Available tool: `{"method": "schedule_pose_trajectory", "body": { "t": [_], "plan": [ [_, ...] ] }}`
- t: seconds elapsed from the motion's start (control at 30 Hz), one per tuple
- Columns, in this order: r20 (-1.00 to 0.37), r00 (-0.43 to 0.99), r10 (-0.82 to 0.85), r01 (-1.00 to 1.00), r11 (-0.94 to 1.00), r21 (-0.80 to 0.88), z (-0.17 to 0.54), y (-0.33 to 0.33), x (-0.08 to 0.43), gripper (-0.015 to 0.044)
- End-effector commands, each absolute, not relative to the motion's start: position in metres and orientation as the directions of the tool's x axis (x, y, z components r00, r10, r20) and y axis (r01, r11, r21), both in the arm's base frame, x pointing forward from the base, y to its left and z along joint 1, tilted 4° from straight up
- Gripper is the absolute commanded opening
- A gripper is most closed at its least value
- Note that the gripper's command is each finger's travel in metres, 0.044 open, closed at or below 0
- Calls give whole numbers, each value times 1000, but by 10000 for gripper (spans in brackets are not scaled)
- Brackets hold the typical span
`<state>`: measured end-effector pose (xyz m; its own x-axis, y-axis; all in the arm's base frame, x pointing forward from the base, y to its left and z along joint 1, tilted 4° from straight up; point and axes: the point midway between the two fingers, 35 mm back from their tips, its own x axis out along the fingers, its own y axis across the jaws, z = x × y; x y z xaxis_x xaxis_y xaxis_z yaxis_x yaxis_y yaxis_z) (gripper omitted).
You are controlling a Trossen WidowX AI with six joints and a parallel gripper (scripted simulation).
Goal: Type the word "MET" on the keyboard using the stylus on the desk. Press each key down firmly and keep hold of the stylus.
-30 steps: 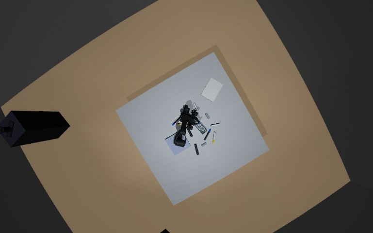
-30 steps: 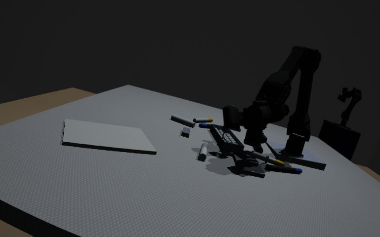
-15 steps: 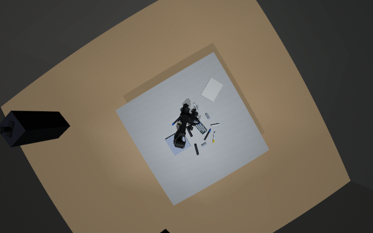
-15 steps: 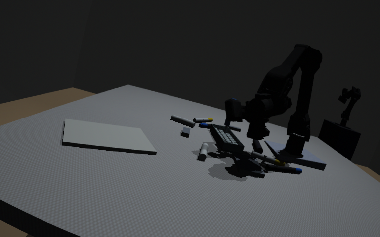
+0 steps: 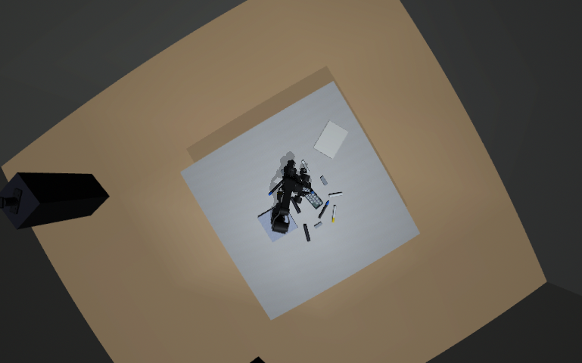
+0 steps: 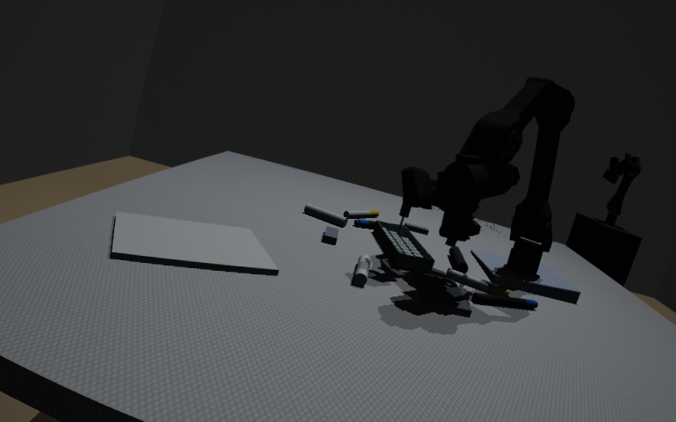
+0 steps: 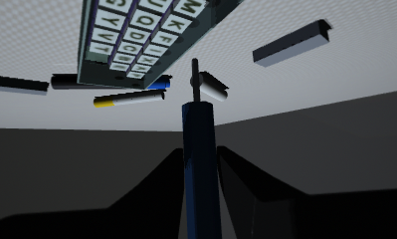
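The keyboard [image 5: 314, 199] [image 6: 409, 248] [image 7: 135, 35], dark with pale letter keys, lies on the desk. In the wrist view its M key [image 7: 189, 7] is at the top and its T key [image 7: 101, 48] at the lower left; I cannot make out the E. My gripper [image 7: 200, 154] is shut on the blue stylus [image 7: 200, 174] [image 6: 405, 210], which points away with its thin dark tip [image 7: 195, 75]. In the wrist view the tip shows against the desk, just right of the keyboard's edge. In the exterior view it shows in front of the keyboard's far end. I cannot tell whether it touches anything.
A white slab [image 5: 331, 139] [image 6: 189, 243] lies apart from the keyboard. Near the keyboard are a small grey block [image 5: 323, 180] [image 6: 330, 235], a white marker [image 6: 362, 269], a yellow-ended marker [image 5: 334, 213] [image 7: 130, 99] and a black marker with a blue end [image 5: 324, 209].
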<state>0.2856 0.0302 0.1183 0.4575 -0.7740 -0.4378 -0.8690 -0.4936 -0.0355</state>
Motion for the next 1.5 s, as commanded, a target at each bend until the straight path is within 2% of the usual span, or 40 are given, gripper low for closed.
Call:
{"method": "schedule_pose_trajectory", "body": {
  "t": [0.0,0.73,1.47],
  "plan": [
    [-446,448,-775,-872,-490,-25,117,19,284,0],
    [-421,452,-786,-871,-491,-17,128,-68,264,0],
    [-427,447,-786,-873,-488,-16,108,-72,263,0]
  ]
}}
